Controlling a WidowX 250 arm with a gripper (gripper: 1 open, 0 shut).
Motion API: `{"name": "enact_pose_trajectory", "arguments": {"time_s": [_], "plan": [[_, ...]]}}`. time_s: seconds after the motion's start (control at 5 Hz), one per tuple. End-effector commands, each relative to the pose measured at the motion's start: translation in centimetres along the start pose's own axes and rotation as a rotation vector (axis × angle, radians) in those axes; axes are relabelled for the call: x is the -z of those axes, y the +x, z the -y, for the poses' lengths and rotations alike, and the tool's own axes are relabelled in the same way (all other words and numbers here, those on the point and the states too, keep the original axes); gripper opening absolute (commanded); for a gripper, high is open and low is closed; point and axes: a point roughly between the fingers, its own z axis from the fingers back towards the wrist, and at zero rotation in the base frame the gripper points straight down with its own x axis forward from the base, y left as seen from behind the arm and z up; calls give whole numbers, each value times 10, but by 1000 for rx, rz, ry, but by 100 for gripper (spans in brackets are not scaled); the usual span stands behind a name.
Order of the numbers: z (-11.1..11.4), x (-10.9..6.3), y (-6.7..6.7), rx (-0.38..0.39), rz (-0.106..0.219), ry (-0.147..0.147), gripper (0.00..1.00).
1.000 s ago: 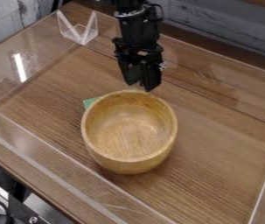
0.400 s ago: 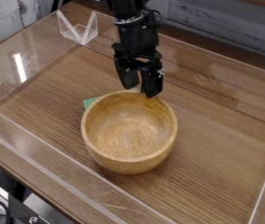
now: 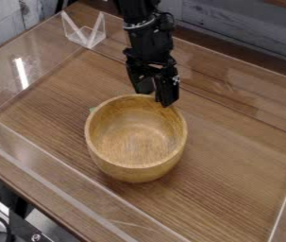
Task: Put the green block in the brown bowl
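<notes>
Camera view, the only one: gripper (image 3: 153, 95) hangs over far rim of brown bowl (image 3: 108, 159), pointing steeply down, tips just above or just beyond rim; touching or not, can't tell. Jaws spread wide, nothing seen between them.

Brown bowl sits upright near centre of wooden table (image 3: 240, 142); as much of inside as shows is bare wood grain, no green in it.

Green block: only a small corner visible, just past bowl's far-left rim. Not in jaws, but on table beside the bowl, mostly hidden by it. Long axis unknown.

Judgement: next move turns on getting to the block first. It lies beyond the far-left rim, below and well left of the jaws, w/ the bowl wall crowding any descent. Task not done as things lie.
</notes>
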Motion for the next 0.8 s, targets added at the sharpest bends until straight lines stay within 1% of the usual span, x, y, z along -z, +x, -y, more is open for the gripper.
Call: {"name": "enact_pose_trajectory", "arguments": {"time_s": [0.0, 0.4, 0.6], "plan": [[5, -9, 0, 44, 28, 28, 100], [8, 2, -7, 96, 2, 28, 100], [7, 6, -7, 95, -1, 25, 100]]}}
